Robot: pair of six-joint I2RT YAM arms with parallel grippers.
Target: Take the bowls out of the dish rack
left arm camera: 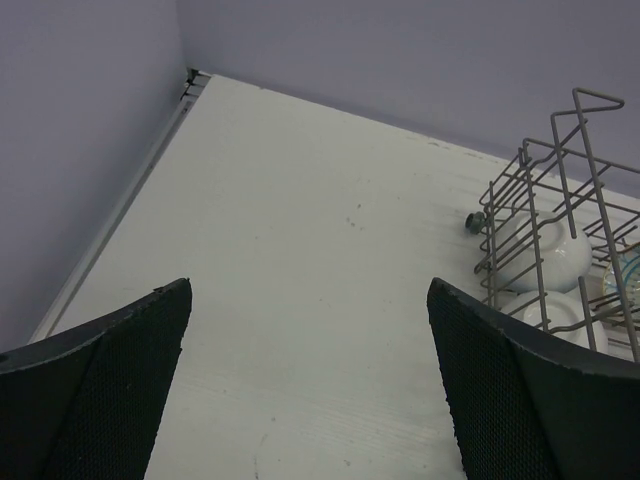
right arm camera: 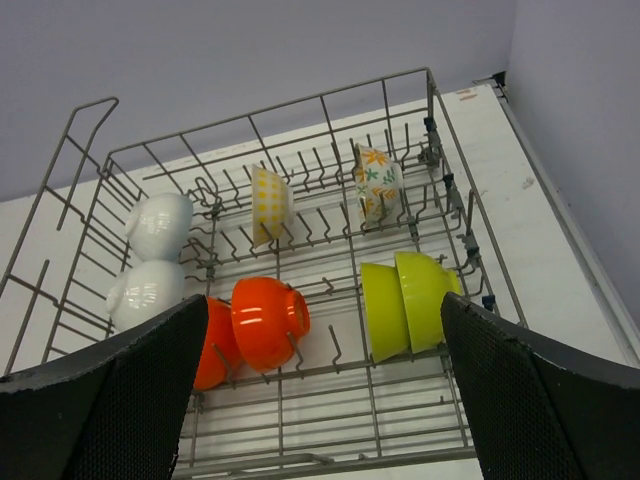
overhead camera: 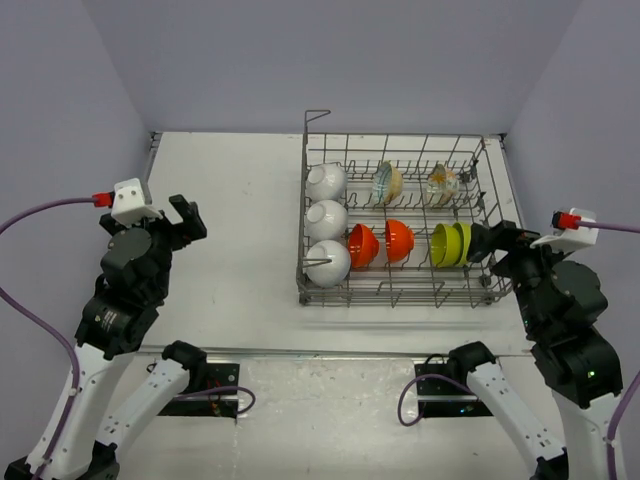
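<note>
Top view: dish rack [overhead camera: 390, 298] at table's [overhead camera: 230, 230] 3 o'clock holds 3 white bowls [overhead camera: 327, 222], 2 orange bowls [overhead camera: 380, 244], 2 green bowls [overhead camera: 451, 244], 2 patterned bowls [overhead camera: 388, 182]. Right wrist view alone shows patterns, yellow check and orange flowers; its finger [right arm camera: 110, 400] hides 3rd white bowl. Right hand [overhead camera: 487, 243] at rack's 4 o'clock corner, left hand [overhead camera: 187, 220] at table's 9 o'clock; both spread wide, empty.

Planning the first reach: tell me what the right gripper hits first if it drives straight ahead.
Probably the back wall, after passing over the dish rack; depth is hard to judge.
</note>
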